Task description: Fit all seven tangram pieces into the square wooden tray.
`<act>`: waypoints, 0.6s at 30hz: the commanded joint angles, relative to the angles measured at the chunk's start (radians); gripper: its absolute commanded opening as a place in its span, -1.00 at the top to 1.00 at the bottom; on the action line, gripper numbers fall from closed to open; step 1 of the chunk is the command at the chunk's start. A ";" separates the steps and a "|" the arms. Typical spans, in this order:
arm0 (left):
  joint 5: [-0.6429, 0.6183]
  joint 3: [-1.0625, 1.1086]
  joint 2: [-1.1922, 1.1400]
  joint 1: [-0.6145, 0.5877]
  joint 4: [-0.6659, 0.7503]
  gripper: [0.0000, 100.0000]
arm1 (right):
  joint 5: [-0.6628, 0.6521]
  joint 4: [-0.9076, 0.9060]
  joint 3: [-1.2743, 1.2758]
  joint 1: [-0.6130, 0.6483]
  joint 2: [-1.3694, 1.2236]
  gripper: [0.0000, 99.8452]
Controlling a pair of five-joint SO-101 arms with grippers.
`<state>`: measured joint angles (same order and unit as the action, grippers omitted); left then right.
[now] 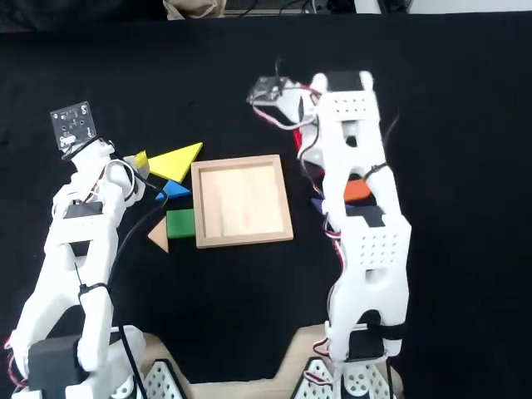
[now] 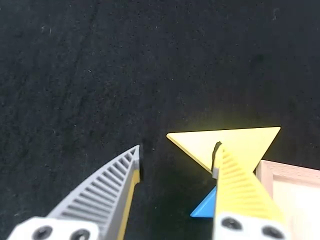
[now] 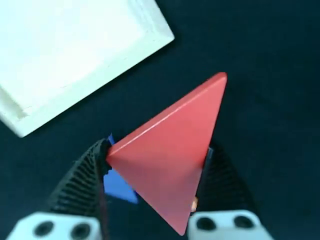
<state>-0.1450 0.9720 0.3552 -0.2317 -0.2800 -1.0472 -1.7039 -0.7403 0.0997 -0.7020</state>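
The right gripper (image 3: 156, 150) is clamped on the red triangle (image 3: 175, 127), one jaw at a corner and the other on the edge opposite. It holds the piece at 2 o'clock of the tray (image 1: 242, 162), above a blue piece (image 3: 120, 186) and near an orange piece (image 1: 357, 190).

The left gripper (image 2: 177, 149) hangs with its jaws spread just left of the yellow triangle (image 1: 176, 160), which lies at 10 o'clock of the tray. A blue triangle (image 1: 172, 191) and a green square (image 1: 180, 223) sit at 9 o'clock against the tray's side, and a tan triangle (image 1: 158, 237) is at 8 o'clock. The tray holds nothing yet.

The pieces look like painted wood: light, stiff and smooth-faced. A triangle pinched on converging edges can probably twist or squirt out, so a grip near the middle of two edges, close to the widest part, seems safest. The pieces are thin, so the jaws likely need to reach low.
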 commanded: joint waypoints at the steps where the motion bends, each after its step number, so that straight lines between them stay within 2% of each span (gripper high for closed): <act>1: -0.003 -0.010 0.005 -0.010 0.018 0.52 | 0.020 -0.063 -0.116 0.054 0.018 0.93; 6: -0.003 -0.010 0.005 -0.010 0.017 0.52 | 0.025 -0.063 -0.022 0.144 0.073 0.93; 11: -0.003 -0.010 0.005 -0.010 0.015 0.52 | 0.021 -0.063 0.174 0.238 0.229 0.93; 18: -0.005 -0.010 0.005 -0.013 0.015 0.52 | -0.120 -0.057 0.542 0.321 0.509 0.93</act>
<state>-0.1450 0.9720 0.3552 -0.2317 -0.2800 -1.1055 -1.7300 -0.3122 0.3836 -0.3383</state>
